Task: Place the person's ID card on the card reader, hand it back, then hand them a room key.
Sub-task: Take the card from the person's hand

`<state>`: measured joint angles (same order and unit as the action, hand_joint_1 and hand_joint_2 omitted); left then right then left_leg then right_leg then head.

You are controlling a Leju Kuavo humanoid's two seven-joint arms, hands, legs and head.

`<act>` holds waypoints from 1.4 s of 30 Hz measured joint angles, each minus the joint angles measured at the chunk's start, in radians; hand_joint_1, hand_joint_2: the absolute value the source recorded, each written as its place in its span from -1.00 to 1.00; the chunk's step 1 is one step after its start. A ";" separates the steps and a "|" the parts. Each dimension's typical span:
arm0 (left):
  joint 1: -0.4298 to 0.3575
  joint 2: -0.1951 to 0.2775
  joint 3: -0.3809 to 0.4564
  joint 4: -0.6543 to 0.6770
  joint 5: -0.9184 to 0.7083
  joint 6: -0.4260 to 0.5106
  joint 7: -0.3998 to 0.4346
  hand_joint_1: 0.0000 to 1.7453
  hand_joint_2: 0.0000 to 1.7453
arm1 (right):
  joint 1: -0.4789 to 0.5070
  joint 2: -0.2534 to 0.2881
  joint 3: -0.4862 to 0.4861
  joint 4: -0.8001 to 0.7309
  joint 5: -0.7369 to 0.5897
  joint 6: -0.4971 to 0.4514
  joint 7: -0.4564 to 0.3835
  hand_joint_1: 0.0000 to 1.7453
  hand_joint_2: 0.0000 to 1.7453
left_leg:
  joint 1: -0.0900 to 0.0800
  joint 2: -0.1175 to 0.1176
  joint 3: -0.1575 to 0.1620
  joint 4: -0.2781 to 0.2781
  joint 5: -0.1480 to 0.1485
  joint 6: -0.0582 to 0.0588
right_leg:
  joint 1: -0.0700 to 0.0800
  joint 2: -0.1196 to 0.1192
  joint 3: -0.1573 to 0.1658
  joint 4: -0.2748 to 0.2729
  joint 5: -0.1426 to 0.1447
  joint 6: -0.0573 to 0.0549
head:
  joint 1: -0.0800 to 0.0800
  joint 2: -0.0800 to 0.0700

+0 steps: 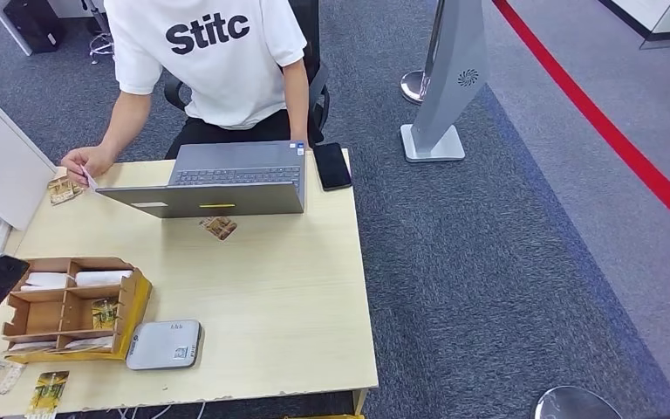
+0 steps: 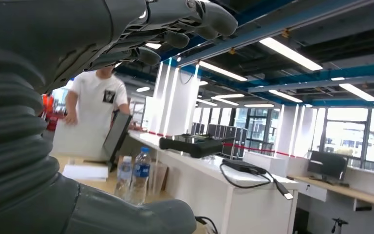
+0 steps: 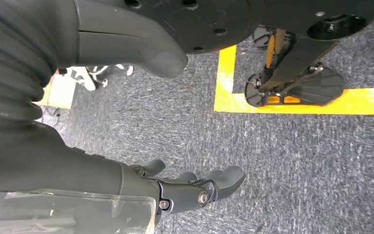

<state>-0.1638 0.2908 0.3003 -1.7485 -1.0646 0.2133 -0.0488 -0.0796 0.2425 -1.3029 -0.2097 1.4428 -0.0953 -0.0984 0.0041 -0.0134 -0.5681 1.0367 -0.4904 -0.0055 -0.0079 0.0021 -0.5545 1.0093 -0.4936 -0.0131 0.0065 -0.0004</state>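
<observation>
Cards partly fill the cardboard organizer (image 1: 135, 301); both hands' fingers (image 2: 175, 24) (image 3: 195, 187) spread, empty.

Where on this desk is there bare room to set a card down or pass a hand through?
The widest bare patch on the desk lies between the laptop and the near edge, right of the card reader. A narrower strip runs between the laptop and the cardboard organizer. The left side is crowded: organizer, loose cards, and the person's hand holding a card.
</observation>
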 joint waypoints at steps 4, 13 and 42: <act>-0.172 0.111 -0.148 0.123 -0.101 -0.130 0.081 -1.00 1.00 | -0.001 -0.007 0.015 0.007 0.008 0.013 -0.006 -1.00 1.00 | 0.000 0.002 -0.003 0.000 0.002 0.000 | 0.000 0.003 -0.003 0.000 0.002 0.001 | 0.000 0.000; -0.372 0.215 -0.355 0.277 -0.137 -0.209 0.112 -1.00 1.00 | -0.002 -0.019 0.037 0.017 0.016 0.027 -0.010 -1.00 1.00 | -0.001 0.005 -0.005 0.000 0.001 0.000 | 0.000 0.006 -0.004 0.000 0.002 0.002 | 0.000 0.000; -0.395 0.303 -0.436 0.310 -0.113 -0.233 0.111 1.00 1.00 | -0.001 -0.023 0.053 0.020 0.015 0.021 -0.003 -1.00 1.00 | 0.000 0.007 -0.007 0.000 0.001 0.000 | -0.001 0.007 -0.007 0.000 0.002 0.002 | 0.000 0.000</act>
<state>-0.5592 0.5937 -0.1356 -1.4382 -1.1776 -0.0198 0.0626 -0.0803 0.2197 -1.2495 -0.1900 1.4583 -0.0744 -0.1012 0.0036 -0.0059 -0.5754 1.0369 -0.4890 -0.0054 -0.0085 0.0095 -0.5617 1.0094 -0.4913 -0.0115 0.0062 -0.0002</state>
